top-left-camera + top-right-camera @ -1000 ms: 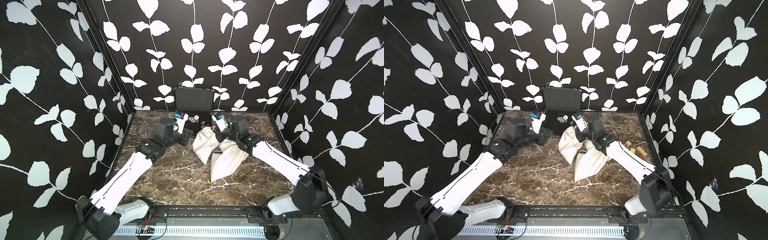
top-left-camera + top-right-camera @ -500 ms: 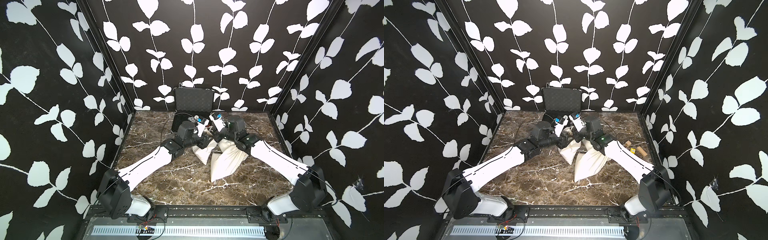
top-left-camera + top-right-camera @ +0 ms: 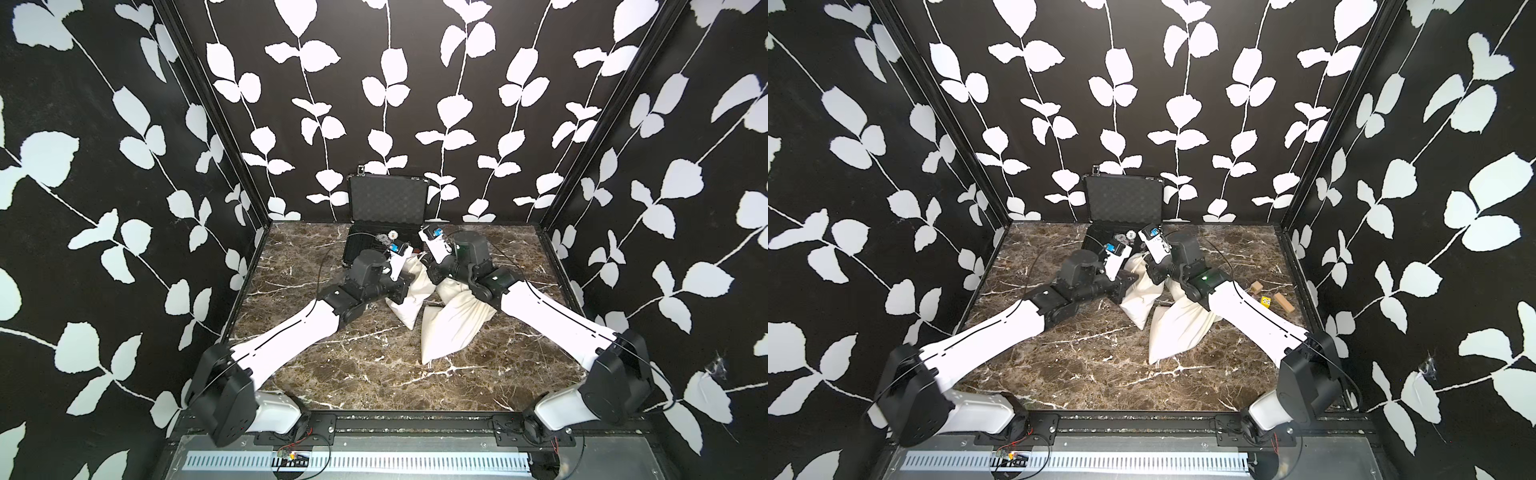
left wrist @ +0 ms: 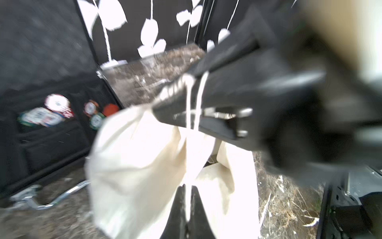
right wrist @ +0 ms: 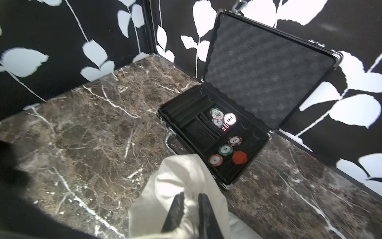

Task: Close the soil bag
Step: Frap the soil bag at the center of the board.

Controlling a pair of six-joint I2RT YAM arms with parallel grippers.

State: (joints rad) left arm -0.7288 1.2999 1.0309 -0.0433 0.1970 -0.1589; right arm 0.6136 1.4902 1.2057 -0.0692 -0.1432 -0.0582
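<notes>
**Both arms at the mouth of the soil bag**

The soil bag (image 3: 451, 328) (image 3: 1177, 328) is a cream cloth sack. It lies on the marble bench (image 3: 374, 374), toward the back and about in the middle, just in front of an open black case (image 3: 388, 203). In both top views the cloth shows as two lobes: a bigger one that points to the front of the bench and a smaller one beside it, on the side of the left arm (image 3: 291, 336).

The left arm and the right arm (image 3: 552, 316) reach in from the two front corners, and their wrists meet over the far end of the bag.

In the left wrist view, which is rather blurred, the left fingers (image 4: 178, 213) are pressed together on a thin white drawstring (image 4: 188, 99). The string runs from them over the bright cloth and across a dark, blurred part above it.

In the right wrist view the right fingers (image 5: 175, 211) stand close together and pinch a fold of the bag cloth between them. Beyond them the case (image 5: 264, 68) stands with its foam lid up, and some poker chips (image 5: 225, 150) lie in its tray.

In a top view, two wooden blocks (image 3: 1283, 301) and a small yellow die (image 3: 1265, 301) lie near the right edge of the bench, well apart from the bag.
</notes>
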